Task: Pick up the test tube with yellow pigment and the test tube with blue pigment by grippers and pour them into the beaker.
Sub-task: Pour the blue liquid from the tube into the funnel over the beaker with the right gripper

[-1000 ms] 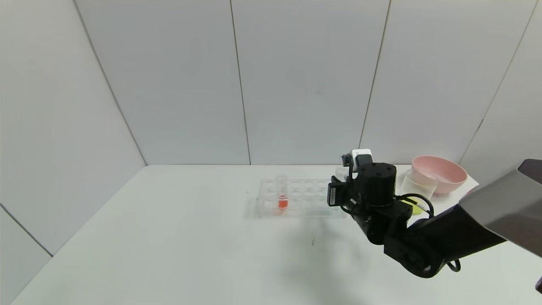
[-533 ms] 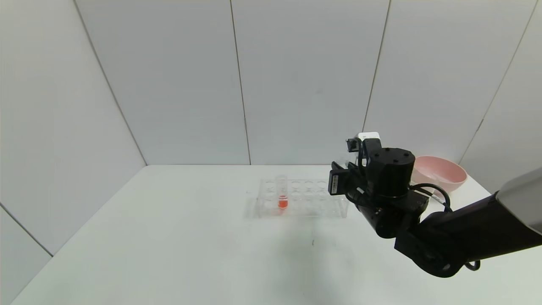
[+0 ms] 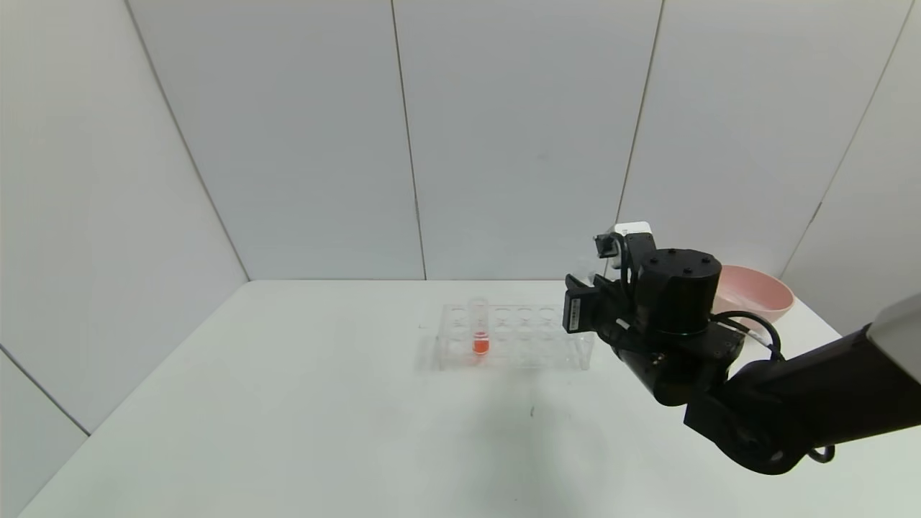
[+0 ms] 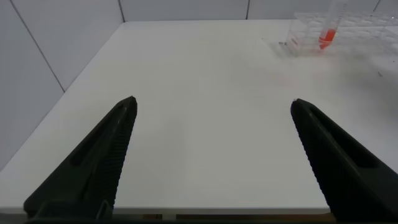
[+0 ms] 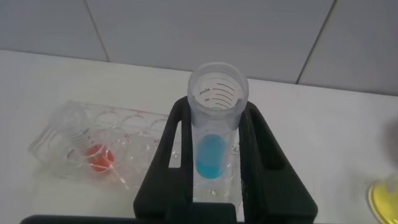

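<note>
Right gripper (image 5: 214, 155) clamped on the test tube with blue pigment (image 5: 214, 124), lifted above the table (image 3: 324, 403).

In the head view the right arm reaches in from four o'clock, its wrist raised just off the three-o'clock end of the clear tube rack (image 3: 514, 338); the right wrist view shows the black fingers (image 5: 261, 155) closed on either side of the upright tube, light-blue liquid in its lower part and its open mouth above the fingertips. A red-orange-liquid tube (image 3: 479, 327) stands in the rack toward its nine-o'clock end. The pink bowl (image 3: 755, 298) sits at two o'clock, partly behind the wrist. A yellow patch (image 5: 384, 198) shows at the wrist view's edge; it belongs to a clear cup near the pink bowl. The left gripper (image 4: 211, 155) hangs with its fingers spread apart over bare table, well apart from the rack.
</note>
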